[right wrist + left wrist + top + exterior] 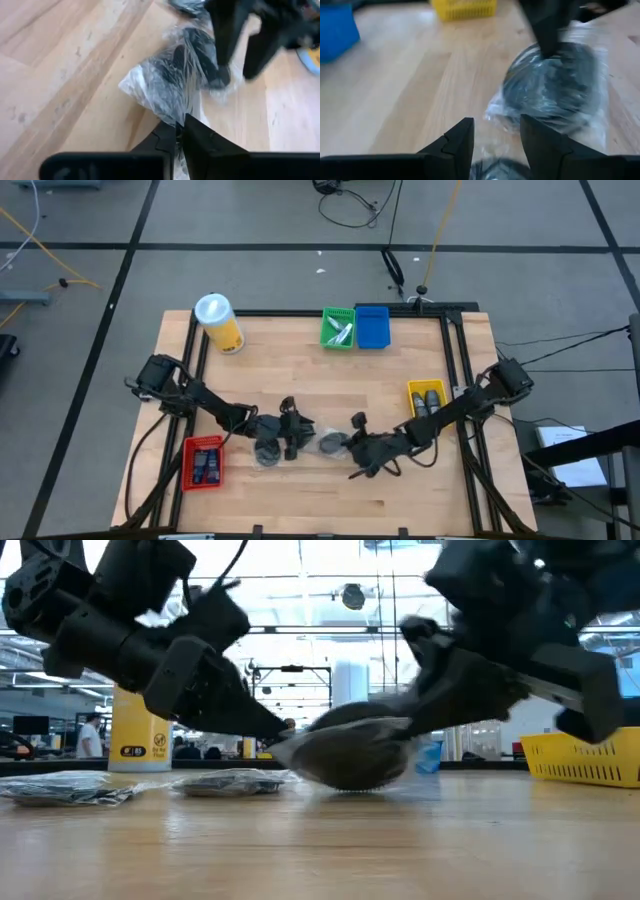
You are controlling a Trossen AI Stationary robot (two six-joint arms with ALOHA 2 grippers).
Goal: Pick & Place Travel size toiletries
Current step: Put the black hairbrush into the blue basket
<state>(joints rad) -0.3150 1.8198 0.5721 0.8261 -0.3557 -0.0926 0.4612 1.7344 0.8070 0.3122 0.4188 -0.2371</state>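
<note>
Pinching: our right gripper (179, 131) clenches the wrapped disc (175, 80), table's six o'clock.
Left gripper (496, 135): fingers released, just beside it.
Low view: disc lifted slightly.

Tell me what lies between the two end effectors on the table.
A plastic-wrapped dark round disc lies between the left end effector and the right end effector. The high view shows this; the right wrist view shows the right one pinching its wrapper.
</note>
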